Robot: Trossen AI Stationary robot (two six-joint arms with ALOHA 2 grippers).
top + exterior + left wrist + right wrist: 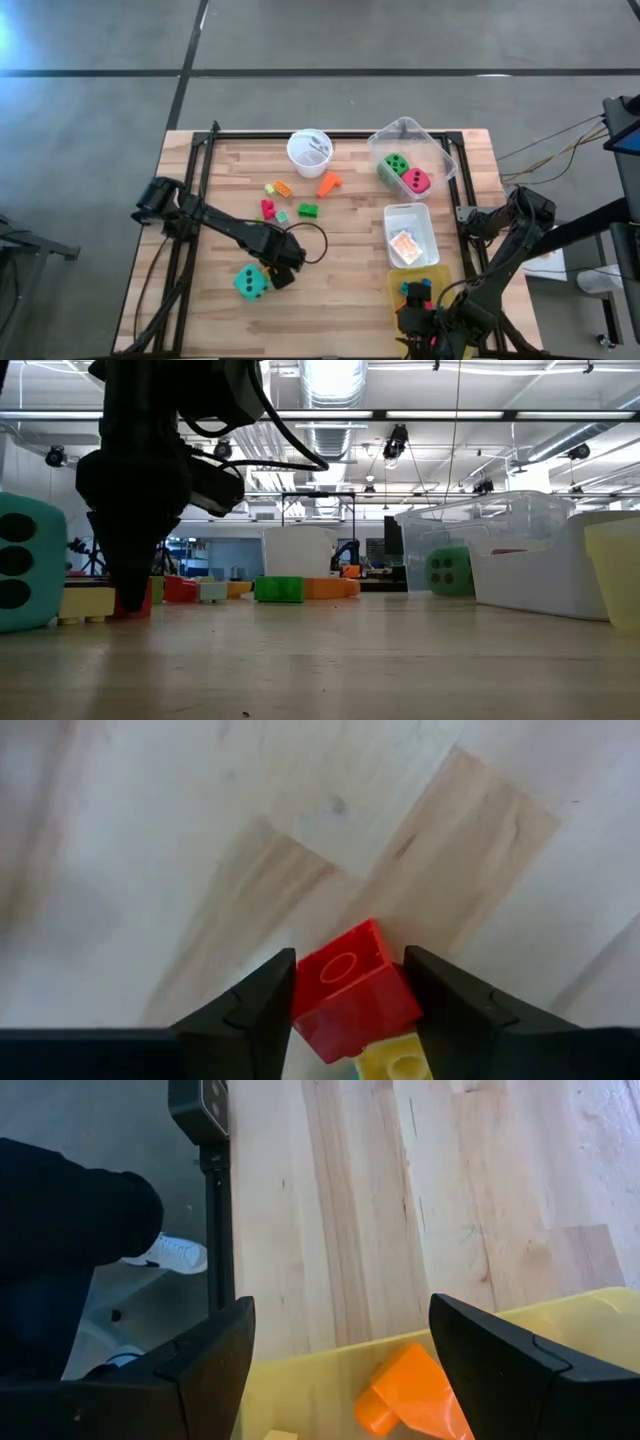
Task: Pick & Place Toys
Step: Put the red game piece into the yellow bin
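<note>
My left gripper point(283, 272) points straight down at the table's near left, beside a teal die point(251, 282). Its fingers are shut on a small red block point(352, 988), and a yellow block point(398, 1060) lies against that block. My right gripper point(340, 1370) hangs open above the yellow bin point(396, 288) at the near right, with nothing between its fingers. An orange block point(410, 1398) lies in that bin. Several loose blocks point(300, 195) lie mid-table. My left gripper pinches the red block by two opposite sides point(305, 1000) between its two fingers. The fingers come from above, pointing down. The block sits on the table top point(133, 603), its hollow underside facing up.
A clear bin point(440, 150) at the far right holds a green die point(395, 165) and a red-pink die point(416, 181). A white cup point(309, 150) stands at the far middle. A white bin point(425, 222) holds a small pack. Bare wood lies in front of the left gripper.
</note>
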